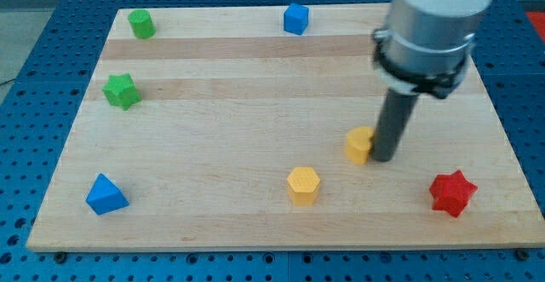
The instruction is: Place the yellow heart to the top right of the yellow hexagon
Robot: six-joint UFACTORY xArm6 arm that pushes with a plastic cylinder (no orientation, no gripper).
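Pale wooden board (255,103) carrying seven small coloured blocks.
Along the view's top sit a green block (141,24) at left and a blue block (295,18) near centre. A green star (121,90) lies at left, a blue triangle (106,195) at bottom left, a yellow hexagon (303,184) bottom centre, a yellow heart (359,144) up-right of it, a red star (451,192) at bottom right.

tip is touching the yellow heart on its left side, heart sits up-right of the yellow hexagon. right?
Not quite: my tip is against the right side of the yellow heart, not its left, as the camera view shows. The rest holds: the tip appears to touch the heart, and the heart sits to the upper right of the yellow hexagon.
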